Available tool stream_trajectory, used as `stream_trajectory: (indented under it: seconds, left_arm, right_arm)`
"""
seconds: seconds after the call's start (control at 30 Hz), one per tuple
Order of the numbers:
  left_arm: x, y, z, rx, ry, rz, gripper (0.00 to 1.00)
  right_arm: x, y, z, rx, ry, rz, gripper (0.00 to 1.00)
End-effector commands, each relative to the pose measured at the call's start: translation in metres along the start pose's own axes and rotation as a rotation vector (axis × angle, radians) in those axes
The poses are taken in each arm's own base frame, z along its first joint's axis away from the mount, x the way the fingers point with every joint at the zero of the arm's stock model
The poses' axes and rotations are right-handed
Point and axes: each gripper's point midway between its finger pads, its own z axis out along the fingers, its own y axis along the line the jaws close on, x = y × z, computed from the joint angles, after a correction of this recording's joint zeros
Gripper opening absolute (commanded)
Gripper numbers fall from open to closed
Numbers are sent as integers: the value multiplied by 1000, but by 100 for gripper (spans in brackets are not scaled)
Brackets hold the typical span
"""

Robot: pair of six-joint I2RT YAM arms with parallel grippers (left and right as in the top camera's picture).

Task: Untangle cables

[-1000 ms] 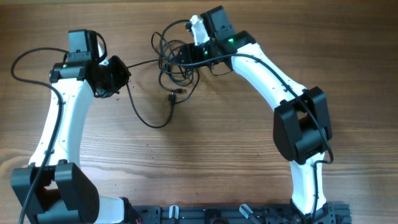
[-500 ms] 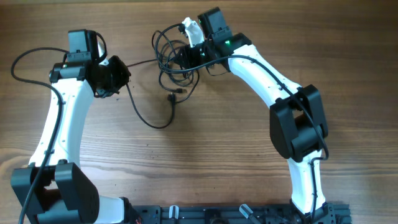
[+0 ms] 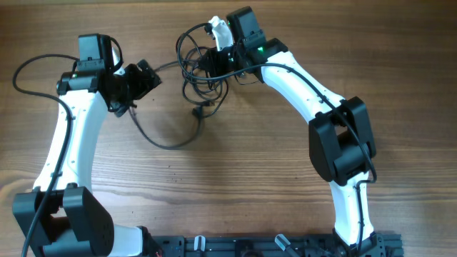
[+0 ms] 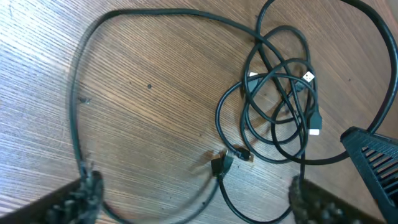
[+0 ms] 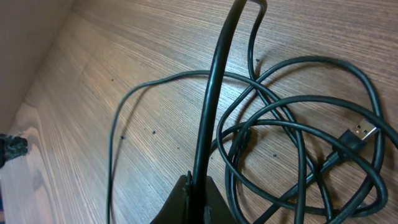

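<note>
1. The right gripper [image 5: 194, 185] is clenched on one strand of the cables [image 5: 298, 155]. The strand curves in a slack arc from its fingertips, and the rest of the bundle lies just beyond on the table [image 3: 250, 164].
2. The left gripper [image 4: 193, 193] is released, jaws wide, above a long loose loop that runs out from the bundle.
3. The cables are thin and black, in overlapping loops, with a metal-tipped plug [image 5: 360, 132] showing.
</note>
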Motion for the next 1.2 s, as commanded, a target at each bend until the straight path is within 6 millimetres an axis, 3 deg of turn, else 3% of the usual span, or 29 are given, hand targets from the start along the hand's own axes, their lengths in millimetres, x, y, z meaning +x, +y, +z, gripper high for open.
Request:
stream_trajectory:
  seconds: [0.0, 0.1, 0.2, 0.33, 0.5, 0.6, 0.7, 0.87, 0.97, 1.17]
  left_arm:
    - [1, 3, 4, -18, 3, 6, 100]
    - [1, 3, 4, -17, 3, 6, 100]
    - [1, -1, 4, 1, 2, 9, 100]
    - [-1, -1, 4, 4, -4, 11, 100]
    - [-1, -5, 4, 25, -1, 26, 100]
    - [5, -41, 0, 223, 38, 164, 98]
    - [13, -83, -16, 476, 63, 301, 98]
    - [18, -106, -24, 582, 67, 353, 95]
    - [24, -116, -23, 599, 66, 385, 97]
    - [22, -158, -24, 672, -22, 470, 100]
  right_arm:
    - [-63, 59, -69, -110, -157, -42, 4]
    - [-97, 98, -135, -164, -273, -16, 4]
    - [-115, 121, -189, -203, -352, 160, 4]
    - [-120, 128, -220, -241, -379, 370, 4]
    - [-114, 131, -224, -287, -336, 359, 4]
    - [-105, 143, -225, -335, -294, 258, 4]
    - [-93, 139, -220, -318, -250, 229, 5]
    - [-81, 137, -221, -333, -200, 207, 4]
    - [-80, 150, -226, -397, -185, 168, 4]
    - [-70, 186, -253, -538, -154, 63, 4]
